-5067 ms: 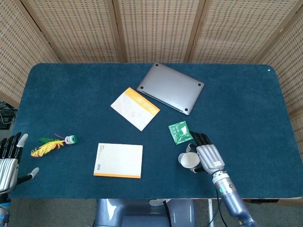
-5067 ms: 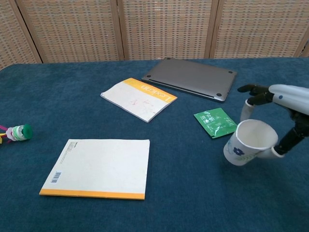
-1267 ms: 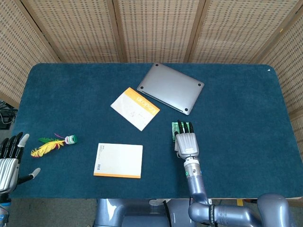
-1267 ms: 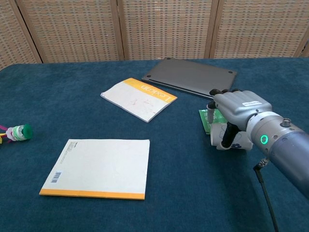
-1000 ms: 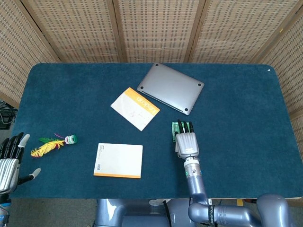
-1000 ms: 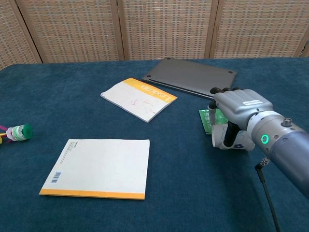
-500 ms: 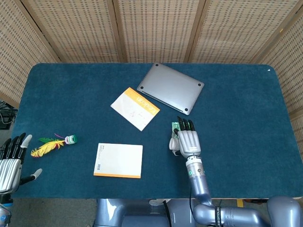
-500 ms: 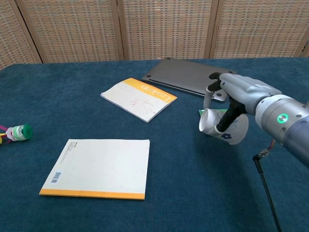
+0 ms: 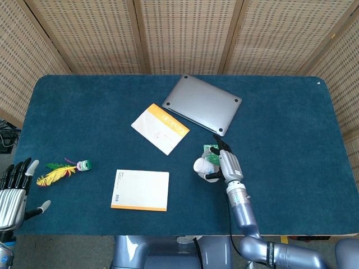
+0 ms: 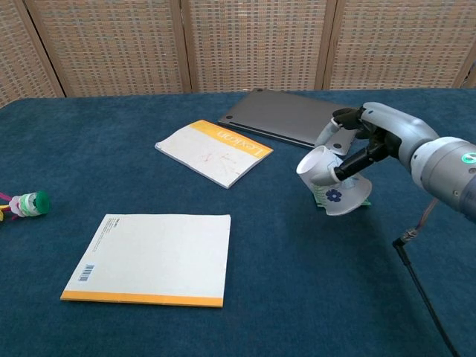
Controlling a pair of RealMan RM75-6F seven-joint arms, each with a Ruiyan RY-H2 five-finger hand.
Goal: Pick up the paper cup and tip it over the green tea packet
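My right hand holds the white paper cup with a blue flower print. The cup is raised and tipped, its closed base up and to the left, its mouth down toward the table. The green tea packet lies just under and behind the cup; only its far corner shows in the head view, and the cup hides most of it in the chest view. My left hand rests open at the table's near left corner, far from both.
A closed grey laptop lies behind the packet. An orange-and-white booklet sits left of it, a white book with an orange edge nearer the front, and a feather toy far left.
My right hand has moved the cup over the packet and turned it, swinging its base up and to the left. The left hand has barely moved.
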